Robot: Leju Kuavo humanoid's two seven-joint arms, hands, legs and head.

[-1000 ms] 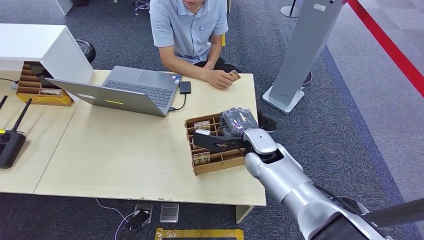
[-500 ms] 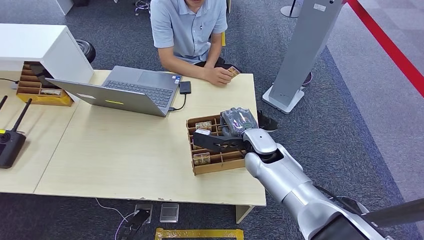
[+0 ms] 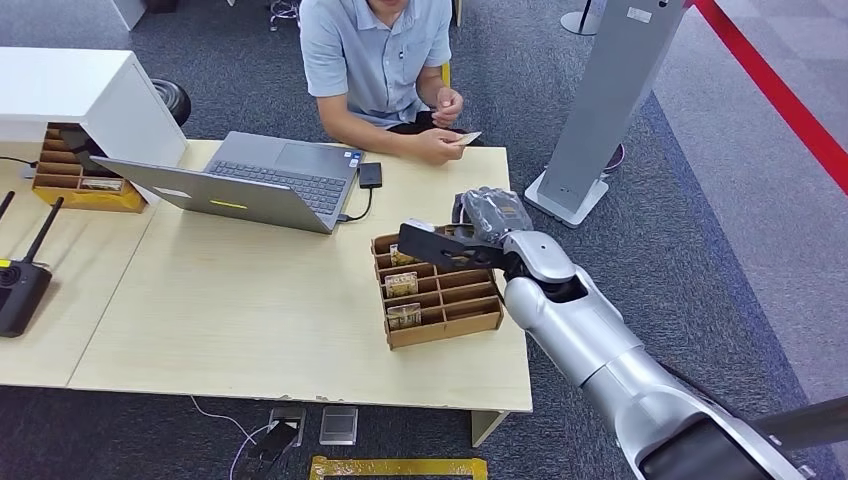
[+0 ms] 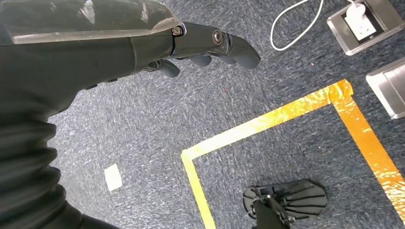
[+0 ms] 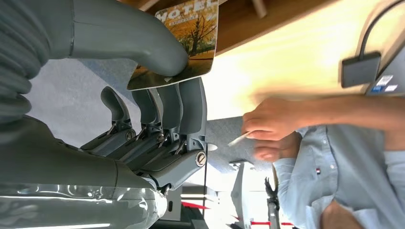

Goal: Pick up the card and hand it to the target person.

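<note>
Silver right arm reaches toward 11 o'clock over the cardboard organizer (image 3: 440, 295); right hand (image 3: 470, 238) pinches the card (image 5: 184, 40). Left hand (image 4: 191, 45) hangs empty, fingers loosely apart.

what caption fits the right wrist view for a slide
Right hand pinches a hotel card between thumb and fingers, while the seated person fingers another card.

card (image 5: 184, 40): glossy print | organizer (image 3: 440, 300): wood | carpet (image 4: 143, 119): rough
</note>
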